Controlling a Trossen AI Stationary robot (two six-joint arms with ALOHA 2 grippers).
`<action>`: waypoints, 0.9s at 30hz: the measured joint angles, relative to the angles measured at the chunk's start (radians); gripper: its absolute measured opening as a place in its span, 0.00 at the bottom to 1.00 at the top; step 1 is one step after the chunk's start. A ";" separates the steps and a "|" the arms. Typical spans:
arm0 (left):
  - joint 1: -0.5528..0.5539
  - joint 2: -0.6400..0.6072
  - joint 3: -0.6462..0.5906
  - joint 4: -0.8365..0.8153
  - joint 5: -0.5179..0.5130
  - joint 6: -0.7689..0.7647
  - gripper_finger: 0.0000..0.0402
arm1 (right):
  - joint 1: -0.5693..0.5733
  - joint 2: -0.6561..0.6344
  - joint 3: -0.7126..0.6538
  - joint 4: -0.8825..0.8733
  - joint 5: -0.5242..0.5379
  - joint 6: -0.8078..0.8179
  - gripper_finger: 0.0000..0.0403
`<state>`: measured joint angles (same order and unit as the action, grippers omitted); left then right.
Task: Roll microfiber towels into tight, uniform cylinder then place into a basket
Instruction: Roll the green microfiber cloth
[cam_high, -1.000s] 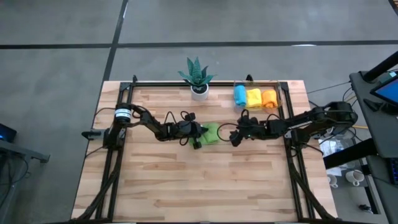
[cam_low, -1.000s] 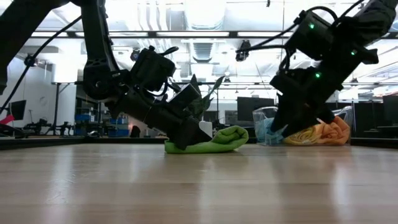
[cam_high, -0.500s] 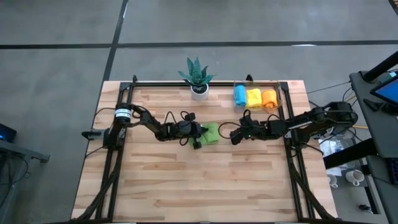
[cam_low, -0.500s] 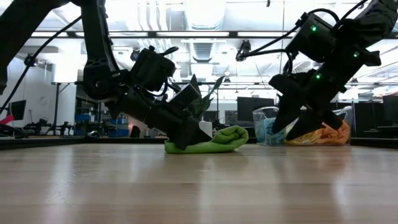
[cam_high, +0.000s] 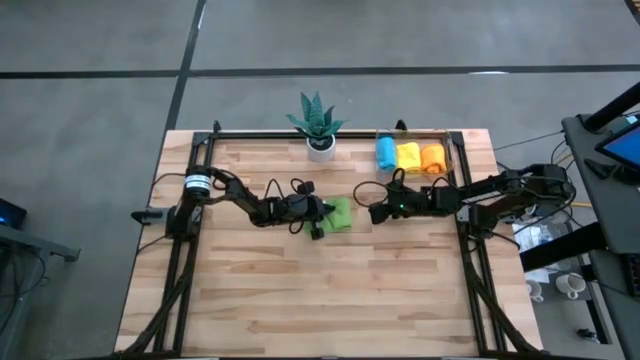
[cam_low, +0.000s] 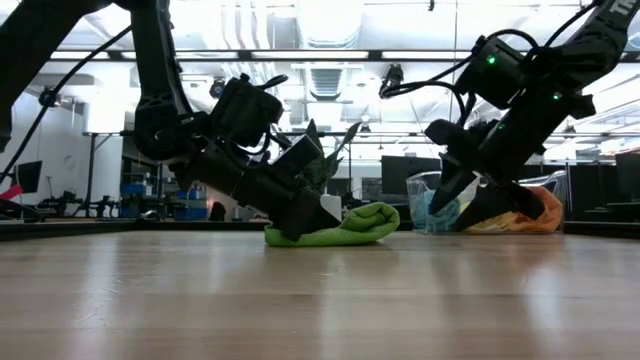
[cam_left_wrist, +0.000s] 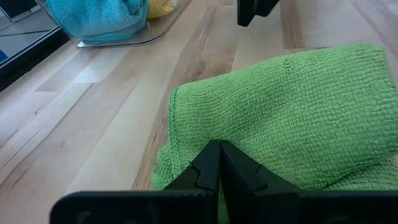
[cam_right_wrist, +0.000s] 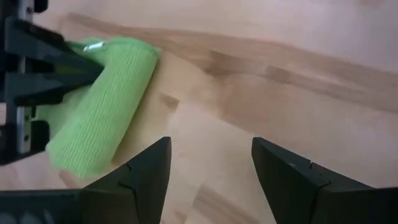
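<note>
A green towel (cam_high: 341, 213) lies at the table's middle as a loose roll (cam_right_wrist: 106, 106), with a flat end (cam_low: 290, 238) on the wood toward the table's left. My left gripper (cam_high: 322, 216) is shut, and its tips lie on that end. My right gripper (cam_high: 372, 207) hangs open just right of the roll, above the wood, its fingers (cam_right_wrist: 149, 168) on either side of bare table. The clear basket (cam_high: 449, 155) at the far right holds blue (cam_high: 386, 153), yellow (cam_high: 408, 155) and orange (cam_high: 431, 157) rolls. My left gripper presses its shut fingertips (cam_left_wrist: 219, 152) onto the towel's left part (cam_left_wrist: 186, 149), just inside the hemmed edge. The fingers come slanting down from the table's left. The towel lies on the table. Whether a layer is caught between the tips, I cannot tell.
A spiky green plant in a white pot (cam_high: 318, 125) stands at the far edge, behind the towel. Black frame rails (cam_high: 470, 250) run along the table's left, right and far sides. Bare wood (cam_high: 320, 290) fills the near half.
My right gripper has rolled about the line it points along and stays open beside the roll. The left gripper and the green towel have kept still.
</note>
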<state>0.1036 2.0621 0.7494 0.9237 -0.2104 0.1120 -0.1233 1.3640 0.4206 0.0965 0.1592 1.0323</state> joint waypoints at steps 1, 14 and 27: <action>0.000 0.000 0.000 0.000 0.000 0.000 0.00 | -0.008 0.002 0.000 0.001 -0.003 0.000 0.54; 0.000 0.000 -0.001 0.001 0.000 0.000 0.00 | -0.022 0.279 0.055 0.360 -0.130 0.015 0.54; 0.000 0.000 -0.003 0.002 0.001 0.000 0.00 | 0.007 0.277 0.132 0.318 -0.199 -0.001 0.54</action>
<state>0.1036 2.0621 0.7464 0.9260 -0.2096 0.1116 -0.1166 1.6412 0.5525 0.4148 -0.0402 1.0313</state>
